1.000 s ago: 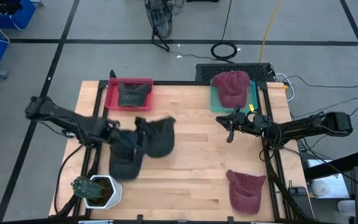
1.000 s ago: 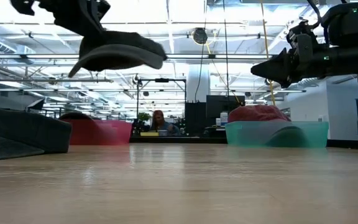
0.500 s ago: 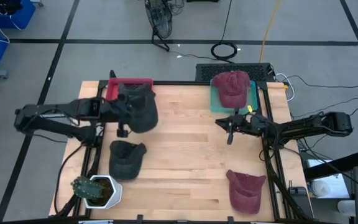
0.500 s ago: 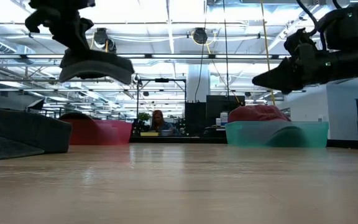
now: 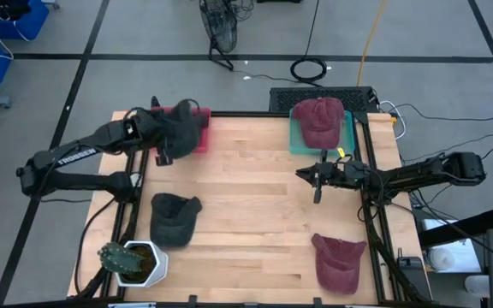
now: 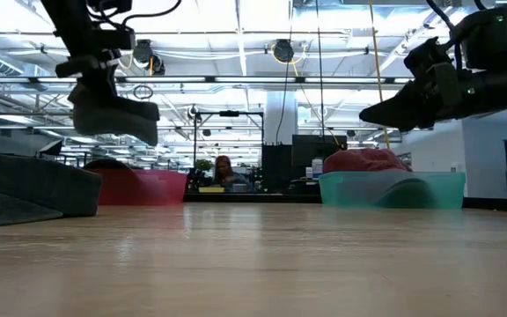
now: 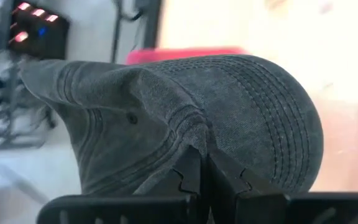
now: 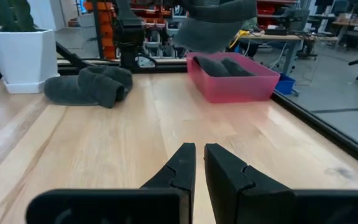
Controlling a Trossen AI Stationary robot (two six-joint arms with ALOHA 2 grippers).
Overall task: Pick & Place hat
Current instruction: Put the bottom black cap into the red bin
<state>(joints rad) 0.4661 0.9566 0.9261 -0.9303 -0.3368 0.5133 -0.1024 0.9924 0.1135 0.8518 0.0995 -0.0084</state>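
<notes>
One dark hat [image 5: 181, 130] hangs clenched in my left claw [image 5: 168, 137] above the pink bin [image 5: 197, 114], hiding most of it. My right claw [image 5: 317, 178] hovers pinched, empty, over the worktop [image 5: 255, 214].

From above, the left gripper [image 5: 171, 141] and the grey cap [image 5: 181, 128] it pinches cover most of the red bin [image 5: 197, 114] beneath them, so what lies in the bin cannot be made out there. In the left wrist view the cap fills nearly everything ahead of the fingers [image 7: 190, 180], and the background beyond it is blurred. In the low view the left arm is cut off by the upper edge, and the right gripper [image 6: 372, 112] is a dark outline whose fingertips cannot be told apart.
</notes>
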